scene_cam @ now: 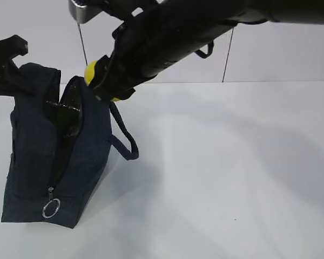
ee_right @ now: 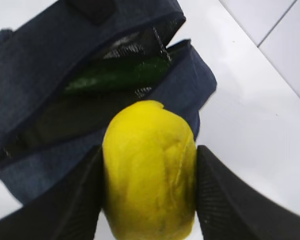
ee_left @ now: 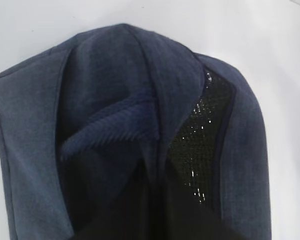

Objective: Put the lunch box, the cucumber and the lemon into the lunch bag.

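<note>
We log the right arm slanting from upper right, its gripper (ee_right: 149,192) clamping the lemon (ee_right: 150,170) above the open lunch bag (scene_cam: 29,162); left gripper closed, at the frame's left edge.

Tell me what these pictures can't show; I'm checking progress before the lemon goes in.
- Lunch box: not visible in any view; the lunch bag walls and dark interior would hide it.
- Cucumber: only a green strip shows through the opening in the right wrist view.
- Left gripper: its fingers are only a dark blur in the left wrist frame; the exterior view shows only dark arm parts.
- Lemon: mostly covered by the right arm in the exterior view.
</note>
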Tool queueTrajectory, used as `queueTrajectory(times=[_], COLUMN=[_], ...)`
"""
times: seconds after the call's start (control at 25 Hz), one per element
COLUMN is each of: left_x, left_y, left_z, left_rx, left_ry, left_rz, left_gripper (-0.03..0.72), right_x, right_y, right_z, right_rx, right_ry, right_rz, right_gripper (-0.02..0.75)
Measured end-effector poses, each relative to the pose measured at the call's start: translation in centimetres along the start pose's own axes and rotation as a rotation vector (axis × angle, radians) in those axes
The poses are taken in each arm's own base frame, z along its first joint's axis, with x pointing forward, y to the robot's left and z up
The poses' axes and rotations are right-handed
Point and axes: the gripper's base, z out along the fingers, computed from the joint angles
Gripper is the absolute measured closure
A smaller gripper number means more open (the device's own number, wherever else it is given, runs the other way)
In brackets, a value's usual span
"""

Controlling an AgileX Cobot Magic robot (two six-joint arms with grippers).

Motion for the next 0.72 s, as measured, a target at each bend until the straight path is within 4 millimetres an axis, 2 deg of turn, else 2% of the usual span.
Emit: queueTrajectory(times=[0.36,0.56,0.72], left_x=[0.0,0.0,0.0], left_y=[-0.1,-0.1,-0.1], left_z=[0.0,0.1,0.1], left_rx=[0.012,0.015,0.015], left_ry=[-0.001,0.0,0.002], left_rz=[-0.012,-0.017,-0.017], left_gripper=[0.695,0.695,0.695], right_x=[-0.9,-1.3,-1.6], right_y=[1.6,1.9,1.8], right_z=[6.1,9.1,10.3], right_rx=[-0.036,-0.054,-0.064], right_ry=[-0.025,-0.032,-0.048], right_rz=[-0.004,0.0,-0.002], right_gripper=[0.332,0.331,0.264])
